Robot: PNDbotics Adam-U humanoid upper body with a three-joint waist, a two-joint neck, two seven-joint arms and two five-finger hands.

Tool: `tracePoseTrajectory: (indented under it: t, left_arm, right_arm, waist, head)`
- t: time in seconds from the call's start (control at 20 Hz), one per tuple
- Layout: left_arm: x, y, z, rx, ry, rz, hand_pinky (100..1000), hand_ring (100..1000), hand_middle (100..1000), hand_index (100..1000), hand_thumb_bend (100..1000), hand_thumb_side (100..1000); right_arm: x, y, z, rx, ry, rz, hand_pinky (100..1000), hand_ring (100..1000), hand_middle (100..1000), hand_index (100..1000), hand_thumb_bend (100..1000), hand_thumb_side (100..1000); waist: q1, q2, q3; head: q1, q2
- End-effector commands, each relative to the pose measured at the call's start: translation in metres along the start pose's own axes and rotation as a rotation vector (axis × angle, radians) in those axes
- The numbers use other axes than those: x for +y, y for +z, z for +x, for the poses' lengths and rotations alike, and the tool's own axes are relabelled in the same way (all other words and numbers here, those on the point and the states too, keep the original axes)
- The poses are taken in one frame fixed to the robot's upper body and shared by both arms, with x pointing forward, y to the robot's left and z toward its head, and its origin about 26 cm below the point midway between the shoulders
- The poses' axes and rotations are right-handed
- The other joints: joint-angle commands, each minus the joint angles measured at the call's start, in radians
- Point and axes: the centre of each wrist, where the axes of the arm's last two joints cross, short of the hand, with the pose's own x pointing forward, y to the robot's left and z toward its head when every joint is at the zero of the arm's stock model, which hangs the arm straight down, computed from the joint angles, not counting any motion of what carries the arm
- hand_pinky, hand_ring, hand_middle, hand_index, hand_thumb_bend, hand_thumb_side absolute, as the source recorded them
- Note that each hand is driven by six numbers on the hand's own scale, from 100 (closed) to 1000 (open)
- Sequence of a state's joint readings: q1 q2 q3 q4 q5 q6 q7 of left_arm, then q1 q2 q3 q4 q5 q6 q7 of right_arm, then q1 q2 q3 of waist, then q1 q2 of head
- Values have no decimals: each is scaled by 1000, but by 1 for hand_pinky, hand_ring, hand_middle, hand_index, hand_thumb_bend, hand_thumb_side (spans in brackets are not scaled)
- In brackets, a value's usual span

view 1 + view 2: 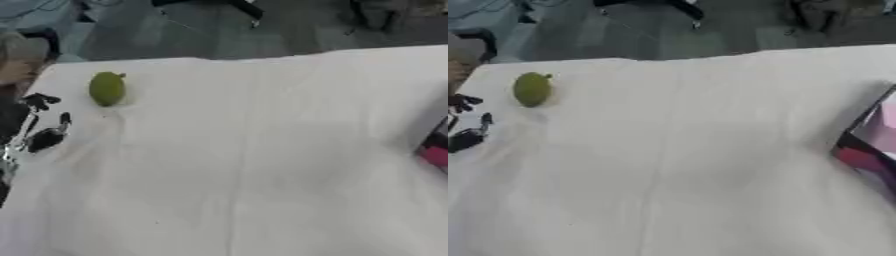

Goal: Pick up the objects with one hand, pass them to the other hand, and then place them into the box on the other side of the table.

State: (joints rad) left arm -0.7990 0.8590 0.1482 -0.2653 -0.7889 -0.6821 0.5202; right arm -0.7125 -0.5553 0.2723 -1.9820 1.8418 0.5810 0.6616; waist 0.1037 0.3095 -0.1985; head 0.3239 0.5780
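Note:
A green pear-like fruit lies on the white tablecloth near the far left corner. My left hand shows at the left edge, just in front of and to the left of the fruit, apart from it, with its fingers spread and nothing in it. The box, dark outside with a pink inside, stands at the right edge of the table, partly cut off by the frame. My right hand is out of both views.
The white cloth-covered table fills most of the view. Its far edge runs across the top, with dark floor and chair legs beyond. A blurred tan and blue shape sits past the far left corner.

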Motion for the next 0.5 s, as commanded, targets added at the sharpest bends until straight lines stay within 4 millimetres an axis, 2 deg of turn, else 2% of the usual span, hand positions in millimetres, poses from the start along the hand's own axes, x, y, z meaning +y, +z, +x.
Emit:
tracePoseTrajectory:
  t: [0.05, 0.25, 0.5]
  left_arm:
    - [35, -13, -7, -85, 46, 112, 732, 691, 718, 808, 100, 598]
    - [36, -10, -9, -50, 81, 94, 728, 689, 716, 807, 100, 715]
    - [47, -4, -19, -2, 100, 118, 727, 690, 717, 806, 100, 703]
  right_arm:
    - [-9, 0, -1, 19, -46, -10, 873, 892, 859, 1000, 591, 337]
    - [-9, 3, 5, 15, -91, -16, 870, 889, 855, 1000, 591, 337]
    - [-8, 6, 10, 26, -144, -16, 866, 886, 850, 1000, 588, 344]
  waist:
    - [-1, -25, -14]
    - [1, -14, -49]
    - [-1, -1, -85]
  head:
    - [17, -18]
    - [44, -38]
    - [72, -67]
